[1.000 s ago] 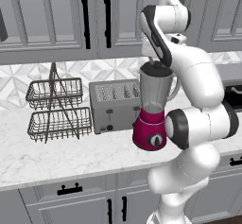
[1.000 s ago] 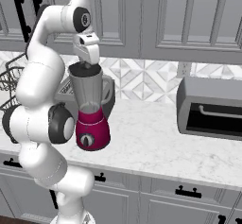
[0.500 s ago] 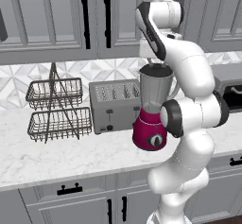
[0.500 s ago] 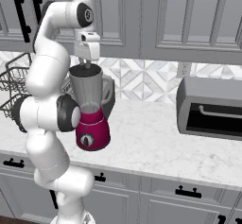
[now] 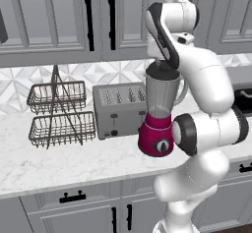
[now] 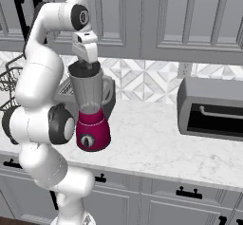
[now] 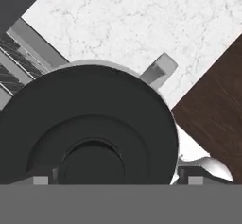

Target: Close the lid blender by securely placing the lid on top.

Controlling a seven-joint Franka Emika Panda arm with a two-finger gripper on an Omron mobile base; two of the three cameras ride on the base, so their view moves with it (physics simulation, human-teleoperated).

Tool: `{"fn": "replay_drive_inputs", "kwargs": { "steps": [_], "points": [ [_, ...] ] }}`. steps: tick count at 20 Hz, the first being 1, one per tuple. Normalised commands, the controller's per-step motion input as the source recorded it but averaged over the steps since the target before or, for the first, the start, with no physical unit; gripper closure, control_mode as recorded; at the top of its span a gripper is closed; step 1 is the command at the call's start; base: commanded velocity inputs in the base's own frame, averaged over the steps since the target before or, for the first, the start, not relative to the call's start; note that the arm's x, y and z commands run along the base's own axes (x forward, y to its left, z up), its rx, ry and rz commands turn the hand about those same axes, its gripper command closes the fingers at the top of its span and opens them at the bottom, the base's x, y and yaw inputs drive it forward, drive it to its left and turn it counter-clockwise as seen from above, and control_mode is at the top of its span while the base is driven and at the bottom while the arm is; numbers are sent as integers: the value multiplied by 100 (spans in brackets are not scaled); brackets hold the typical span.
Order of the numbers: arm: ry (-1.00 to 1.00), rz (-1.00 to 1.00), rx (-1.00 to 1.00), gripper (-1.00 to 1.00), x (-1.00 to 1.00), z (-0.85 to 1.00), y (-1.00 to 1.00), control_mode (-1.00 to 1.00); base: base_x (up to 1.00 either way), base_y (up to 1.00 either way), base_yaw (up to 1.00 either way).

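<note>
While the gripper (image 6: 86,62) hangs straight above it, fingers too hidden to judge, the black lid (image 7: 90,128) sits on the mouth of the blender (image 5: 158,114) beside the toaster (image 5: 118,109).

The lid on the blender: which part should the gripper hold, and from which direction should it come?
Probably the small raised knob at the centre of the lid, taken from straight above. The lid lies tilted on the mouth of the blender, and its lower side sits close against the jar, so the rim seems to offer little to pinch. The hand view looks straight down on it, so that approach is open.
</note>
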Motion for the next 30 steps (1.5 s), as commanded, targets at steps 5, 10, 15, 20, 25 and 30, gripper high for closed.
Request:
{"fn": "replay_drive_inputs", "kwargs": {
  "steps": [5,10,15,20,25,30],
  "points": [
    [-34,0,-7,-100,-100,-9,20,-100,0,0,0],
    [-18,0,-7,-100,-80,-30,5,-100,0,0,0],
    [-1,0,-5,-100,-34,-40,0,-100,0,0,0],
    [5,0,-4,-100,-5,-28,6,-100,0,0,0],
    [28,0,-3,-100,6,-11,4,-100,0,0,0],
    [51,0,0,-100,8,1,0,-100,0,0,0]
  ]
}}
